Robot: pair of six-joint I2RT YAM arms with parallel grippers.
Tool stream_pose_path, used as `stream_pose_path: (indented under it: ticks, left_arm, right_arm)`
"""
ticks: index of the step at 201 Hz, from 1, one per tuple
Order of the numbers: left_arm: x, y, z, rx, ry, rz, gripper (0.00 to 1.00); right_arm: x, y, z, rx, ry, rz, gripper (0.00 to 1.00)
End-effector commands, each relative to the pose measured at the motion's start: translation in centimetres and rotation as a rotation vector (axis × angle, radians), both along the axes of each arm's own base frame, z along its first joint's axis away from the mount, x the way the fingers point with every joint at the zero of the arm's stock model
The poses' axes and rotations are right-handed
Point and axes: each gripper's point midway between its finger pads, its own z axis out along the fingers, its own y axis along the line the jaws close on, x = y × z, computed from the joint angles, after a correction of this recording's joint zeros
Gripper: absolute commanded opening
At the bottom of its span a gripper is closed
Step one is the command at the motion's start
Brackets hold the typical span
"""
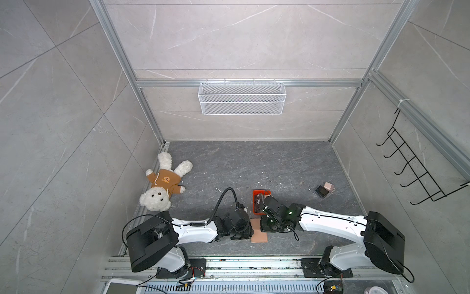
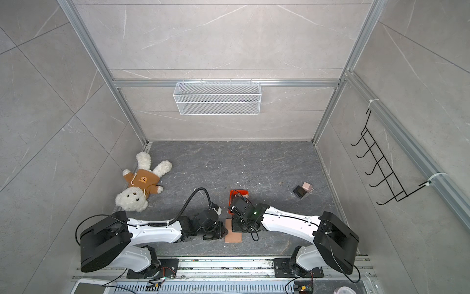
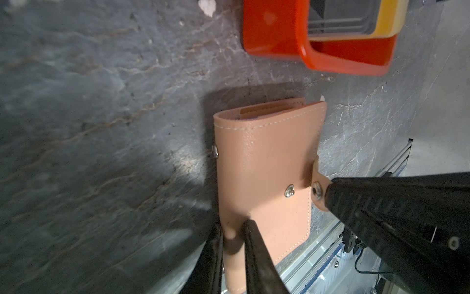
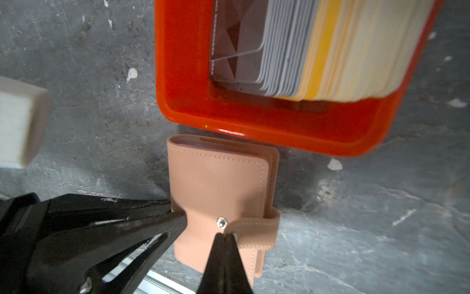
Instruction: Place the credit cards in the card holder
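The pinkish-tan card holder [image 3: 264, 157] lies folded on the dark floor, just in front of the orange-red tray [image 4: 183, 76]. My left gripper [image 3: 232, 229] is shut on its spine edge. My right gripper [image 4: 223, 236] is shut on the snap tab [image 4: 254, 229], which is bent up off its metal stud [image 4: 221, 222]. The credit cards [image 4: 330, 51] stand as a thick stack in the tray, grey, yellow and pale. In both top views the two wrists meet over the card holder [image 1: 259, 236] [image 2: 232, 238], and a black VIP card [image 1: 259, 202] shows in the tray.
A teddy bear [image 1: 162, 183] lies at the left wall. A black-and-pink block pair [image 1: 325, 189] sits to the right. A white mesh basket [image 1: 241, 98] hangs on the back wall and a black hook rack [image 1: 412, 165] on the right wall. A metal rail [image 1: 229, 264] runs along the front.
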Motion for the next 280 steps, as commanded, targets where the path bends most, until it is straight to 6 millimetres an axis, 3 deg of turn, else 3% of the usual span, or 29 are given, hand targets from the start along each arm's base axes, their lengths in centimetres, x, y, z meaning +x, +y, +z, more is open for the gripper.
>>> stream_pose_path:
  ticks: [1,92,280]
  left_arm:
    - [-0.2,-0.2,-0.3,-0.003,0.003,0.002,0.18]
    - [-0.6,-0.7,-0.7,-0.003,0.008,-0.005,0.18]
    - [-0.6,-0.4,-0.8,0.0,0.006,0.005,0.18]
  right_arm:
    - [0.2,0.1,0.1,-0.026,-0.013,0.014,0.0]
    - [-0.1,0.7,-0.2,-0.035,-0.002,0.032,0.0]
    - [-0.5,0.0,-1.3,-0.114,0.014,0.04,0.0]
